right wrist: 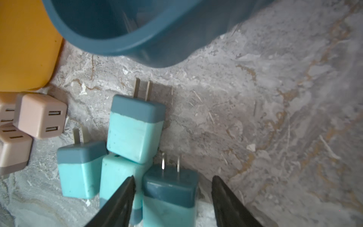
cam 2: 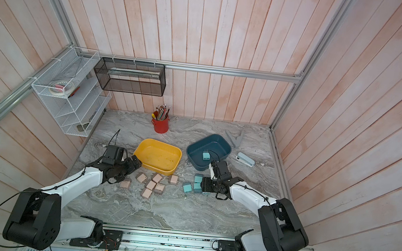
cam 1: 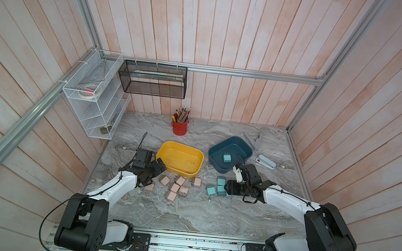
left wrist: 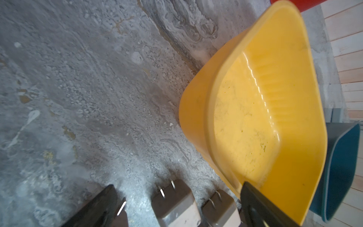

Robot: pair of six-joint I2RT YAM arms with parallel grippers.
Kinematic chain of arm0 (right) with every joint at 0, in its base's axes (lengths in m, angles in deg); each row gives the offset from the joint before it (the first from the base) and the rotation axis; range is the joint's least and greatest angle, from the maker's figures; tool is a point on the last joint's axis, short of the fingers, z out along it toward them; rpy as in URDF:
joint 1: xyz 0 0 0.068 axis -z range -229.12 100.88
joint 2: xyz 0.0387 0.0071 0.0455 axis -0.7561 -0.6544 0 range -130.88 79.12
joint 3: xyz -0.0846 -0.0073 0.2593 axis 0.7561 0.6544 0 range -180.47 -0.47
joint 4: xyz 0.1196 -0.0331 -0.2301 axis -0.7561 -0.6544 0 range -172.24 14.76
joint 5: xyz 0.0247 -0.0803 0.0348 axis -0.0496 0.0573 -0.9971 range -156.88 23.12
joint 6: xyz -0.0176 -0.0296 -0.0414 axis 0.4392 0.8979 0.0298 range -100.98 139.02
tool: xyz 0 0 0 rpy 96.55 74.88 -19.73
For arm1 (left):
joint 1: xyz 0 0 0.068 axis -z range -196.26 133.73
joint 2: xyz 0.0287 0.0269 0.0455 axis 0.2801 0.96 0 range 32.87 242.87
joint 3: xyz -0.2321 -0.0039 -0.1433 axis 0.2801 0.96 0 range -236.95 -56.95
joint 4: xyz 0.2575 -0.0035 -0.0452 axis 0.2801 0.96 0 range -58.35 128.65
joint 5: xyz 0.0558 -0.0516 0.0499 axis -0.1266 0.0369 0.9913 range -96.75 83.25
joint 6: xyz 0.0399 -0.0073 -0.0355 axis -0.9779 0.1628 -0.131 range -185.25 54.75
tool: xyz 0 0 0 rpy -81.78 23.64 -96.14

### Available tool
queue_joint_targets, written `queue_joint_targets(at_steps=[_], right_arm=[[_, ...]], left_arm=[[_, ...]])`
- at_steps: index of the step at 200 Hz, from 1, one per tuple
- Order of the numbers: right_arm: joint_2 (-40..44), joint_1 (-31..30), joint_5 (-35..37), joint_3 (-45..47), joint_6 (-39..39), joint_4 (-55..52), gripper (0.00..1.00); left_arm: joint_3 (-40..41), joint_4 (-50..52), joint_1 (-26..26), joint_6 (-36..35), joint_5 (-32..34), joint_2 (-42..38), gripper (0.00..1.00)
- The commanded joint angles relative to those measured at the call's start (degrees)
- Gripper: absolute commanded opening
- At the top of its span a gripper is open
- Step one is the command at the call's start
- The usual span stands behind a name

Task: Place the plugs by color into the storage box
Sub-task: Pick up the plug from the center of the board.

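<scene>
Several pink-beige plugs [cam 1: 174, 187] lie loose on the marble in front of the empty yellow storage box [cam 1: 182, 144]. My left gripper [cam 1: 153, 174] hangs open at their left end, and two pink plugs [left wrist: 174, 204] lie between its fingers, untouched. Teal plugs [cam 1: 221, 181] cluster in front of the dark blue storage box [cam 1: 215, 167], which holds one teal plug [cam 1: 226, 158]. My right gripper [right wrist: 172, 181] is low over that cluster. Its fingers straddle one teal plug [right wrist: 169, 188] lying prongs forward, with a gap showing on either side.
A red pencil cup [cam 1: 179, 127] stands at the back. A stapler [cam 1: 265, 161] and a grey tool [cam 1: 255, 140] lie right of the blue box. A white wire rack [cam 1: 94, 103] and a black mesh basket [cam 1: 153, 79] hang at the back left.
</scene>
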Motion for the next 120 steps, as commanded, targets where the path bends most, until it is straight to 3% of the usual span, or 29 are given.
queue_joint_targets(at_steps=[1, 70, 120], right_arm=[[1.48, 0.19, 0.96, 2.55, 0.88, -5.27, 0.64], [-1.28, 0.19, 0.37, 1.22, 0.76, -2.87, 0.64], [-3.86, 0.28, 0.52, 1.65, 1.28, -2.79, 0.48]], left_arm=[[0.57, -1.14, 0.24, 0.74, -0.52, 0.14, 1.0], [0.27, -1.64, 0.46, 1.31, -0.89, 0.8, 1.0], [0.47, -1.52, 0.5, 1.36, -0.88, 0.49, 1.0]])
